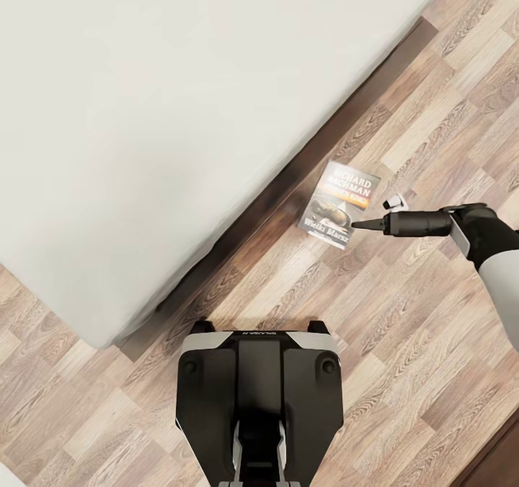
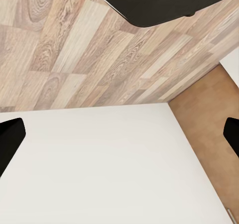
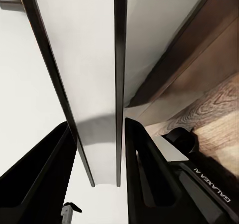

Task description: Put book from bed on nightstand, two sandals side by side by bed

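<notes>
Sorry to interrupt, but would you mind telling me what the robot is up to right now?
The robot stands beside the large low bed with the plain grey-white mattress. Its right gripper reaches out with the thin dark paperback with the orange band, which it appears to hold above the wood-plank floor beside the bed frame, not on a nightstand. The right wrist view shows the jaws closed on a thin edge, seemingly the book's.

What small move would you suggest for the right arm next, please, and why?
Probably keep the right tool shut and raise the book slightly. The wrist view shows it edge-on between the fingers, and the head view shows it over the floor beside the bed, so it seems gripped and ready to carry.
</notes>
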`<state>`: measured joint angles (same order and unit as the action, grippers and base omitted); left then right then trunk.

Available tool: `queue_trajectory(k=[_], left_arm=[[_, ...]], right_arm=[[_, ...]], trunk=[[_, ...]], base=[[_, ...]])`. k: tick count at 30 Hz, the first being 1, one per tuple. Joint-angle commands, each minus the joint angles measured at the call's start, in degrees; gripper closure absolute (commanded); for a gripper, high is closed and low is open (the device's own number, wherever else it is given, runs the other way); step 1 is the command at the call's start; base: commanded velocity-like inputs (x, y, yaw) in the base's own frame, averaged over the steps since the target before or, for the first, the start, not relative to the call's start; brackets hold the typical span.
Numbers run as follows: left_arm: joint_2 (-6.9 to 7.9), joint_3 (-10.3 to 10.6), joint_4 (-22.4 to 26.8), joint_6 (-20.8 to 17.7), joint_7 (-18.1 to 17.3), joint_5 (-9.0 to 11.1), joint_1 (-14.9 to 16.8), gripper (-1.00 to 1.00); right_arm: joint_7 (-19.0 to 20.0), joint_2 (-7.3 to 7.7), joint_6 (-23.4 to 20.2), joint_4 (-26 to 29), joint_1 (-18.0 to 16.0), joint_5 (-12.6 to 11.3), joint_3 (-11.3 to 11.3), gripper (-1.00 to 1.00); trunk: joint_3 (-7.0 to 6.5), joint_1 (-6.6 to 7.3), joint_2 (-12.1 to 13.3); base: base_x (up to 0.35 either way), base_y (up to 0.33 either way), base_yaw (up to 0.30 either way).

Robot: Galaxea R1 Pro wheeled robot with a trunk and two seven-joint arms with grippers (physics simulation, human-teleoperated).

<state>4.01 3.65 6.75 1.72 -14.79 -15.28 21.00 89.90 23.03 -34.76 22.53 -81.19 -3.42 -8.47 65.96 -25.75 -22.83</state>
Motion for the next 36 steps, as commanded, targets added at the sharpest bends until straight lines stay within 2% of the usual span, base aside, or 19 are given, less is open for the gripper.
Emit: queue_trajectory(k=[1, 15, 32, 36], left_arm=[[0.03, 0.34, 0.02, 0.18, -0.06, -0.19, 0.00, -1.00], [0.03, 0.37, 0.02, 0.21, -0.06, -0.19, 0.00, -1.00], [-0.05, 0.39, 0.02, 0.21, -0.06, -0.19, 0.00, -1.00], [0.00, 0.60, 0.28, -0.84, 0.09, -0.01, 0.62, -1.00]], right_arm=[[0.10, 0.07, -0.59, 0.03, -0.02, -0.36, -0.36, 1.00], [0.10, 0.40, 1.63, 1.08, 0.95, -0.53, -0.37, 1.00], [0.10, 0.43, 1.96, 1.11, 2.48, -0.46, -0.25, 1.00], [-0.37, 0.07, 0.73, 1.91, 2.53, -0.63, 1.19, 1.00]], trunk=[[0.05, -0.04, -0.09], [0.05, -0.04, -0.09], [0.05, -0.04, -0.09], [0.05, -0.04, -0.09]], base=[[0.000, 0.000, 0.000], [0.000, 0.000, 0.000], [0.000, 0.000, 0.000], [0.000, 0.000, 0.000]])
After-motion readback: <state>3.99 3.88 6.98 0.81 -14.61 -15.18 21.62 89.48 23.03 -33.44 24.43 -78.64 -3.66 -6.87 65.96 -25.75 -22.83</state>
